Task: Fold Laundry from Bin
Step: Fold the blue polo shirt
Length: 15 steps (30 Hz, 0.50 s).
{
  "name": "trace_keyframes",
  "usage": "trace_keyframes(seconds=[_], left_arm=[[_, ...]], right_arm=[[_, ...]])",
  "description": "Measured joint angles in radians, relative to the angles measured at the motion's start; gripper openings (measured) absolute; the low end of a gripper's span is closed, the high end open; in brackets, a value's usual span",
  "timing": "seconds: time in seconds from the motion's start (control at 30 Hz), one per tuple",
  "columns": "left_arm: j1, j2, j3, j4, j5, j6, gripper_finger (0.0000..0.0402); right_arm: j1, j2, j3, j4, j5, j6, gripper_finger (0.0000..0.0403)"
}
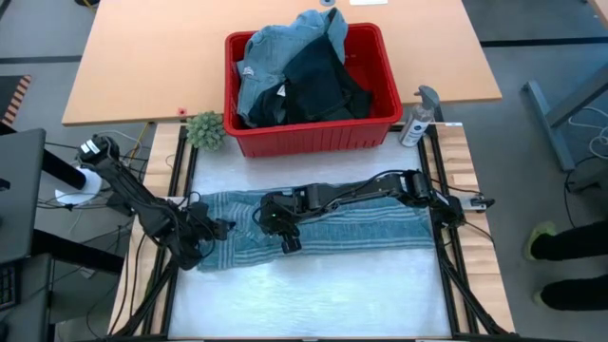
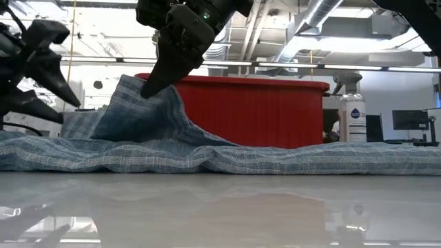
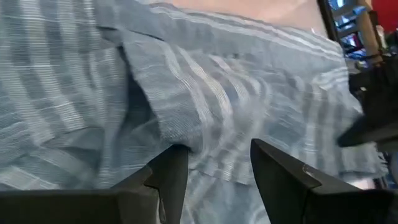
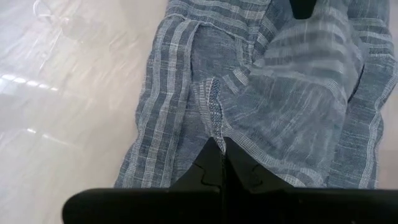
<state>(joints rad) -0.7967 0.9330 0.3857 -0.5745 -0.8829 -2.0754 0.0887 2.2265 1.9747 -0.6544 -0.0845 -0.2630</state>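
Okay, I've got the striped shirt (image 1: 380, 226) spread on the table in front of the red bin (image 1: 313, 138), long axis running left to right. My right gripper (image 1: 285, 237) is pinched shut on a fold, tenting it up. Left gripper (image 1: 220, 228) hovers just over the shirt's left end, fingers parted, holding nothing. It's light, limp cloth, so I'd grab edges or corners.

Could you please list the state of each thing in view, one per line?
Shirt: spread flat on the table, one fold lifted.
Bin: upright, holding a heap of laundry.
Right gripper: shut on the shirt, raising the fold.
Left gripper: fingers open, over the shirt's left end.
Spray bottle: upright beside the bin.
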Motion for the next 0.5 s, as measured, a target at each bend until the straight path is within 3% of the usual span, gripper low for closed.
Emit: trace_keyframes(seconds=[0.3, 0.5], left_arm=[[0.000, -0.058, 0.045, 0.198, 0.056, 0.172, 0.0162], [-0.001, -0.066, 0.132, 0.158, 0.127, 0.207, 0.0162]], right_arm=[[0.000, 0.000, 0.000, -0.012, 0.000, 0.000, 0.0019], [0.000, 0.000, 0.000, -0.048, -0.004, -0.003, 0.0019]])
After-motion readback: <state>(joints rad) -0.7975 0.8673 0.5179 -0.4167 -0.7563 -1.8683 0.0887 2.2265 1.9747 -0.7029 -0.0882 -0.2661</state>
